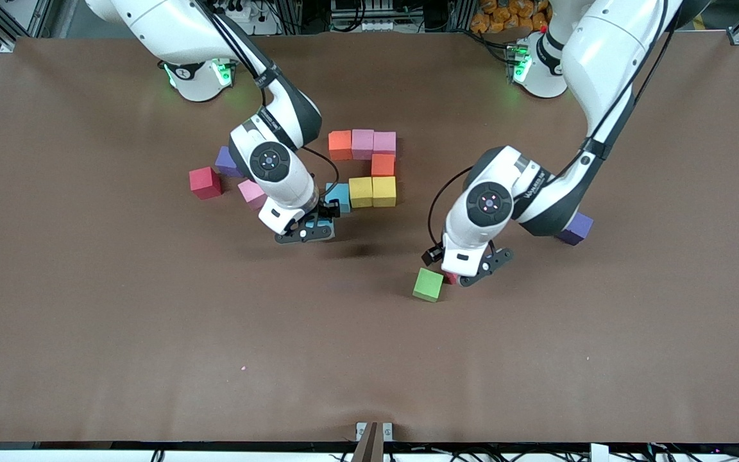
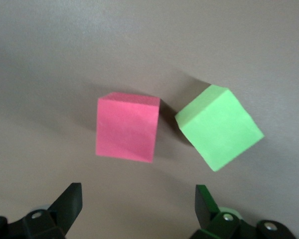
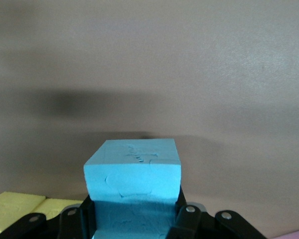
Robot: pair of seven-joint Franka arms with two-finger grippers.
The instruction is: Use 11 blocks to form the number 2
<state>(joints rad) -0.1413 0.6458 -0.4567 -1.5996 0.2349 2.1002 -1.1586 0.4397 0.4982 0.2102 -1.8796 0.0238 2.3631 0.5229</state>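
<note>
Right end effector is clamped on a light blue cube, right next to the second light blue cube that sits at the end of the partial number 2. Left end effector has its fingers apart, low over a pink-red cube, with the green cube just beside that cube, on the side nearer the front camera.

Risks:
- held blue cube is squeezed and dented, top face creased; on release the foam may spring back and nudge the neighbouring blue and yellow cubes out of line.
- if it goes down skewed or with a gap, the lower stroke of the digit reads crooked.
- in the left wrist view the green cube almost touches the pink-red one at a corner and sits rotated; a finger coming down there could clip it and shove it away, or catch both.
- the two arms are close over the middle of the surface, so reaching together risks contact.

Figure so far: orange, pink, pink along the top row, orange under the last pink, then yellow, yellow, blue in the middle row. Edges look flush and tidy. Lower part not yet built.

Loose cubes: red cube and pink cube toward the right arm's end, purple cube beside them, another purple one under the left arm.
</note>
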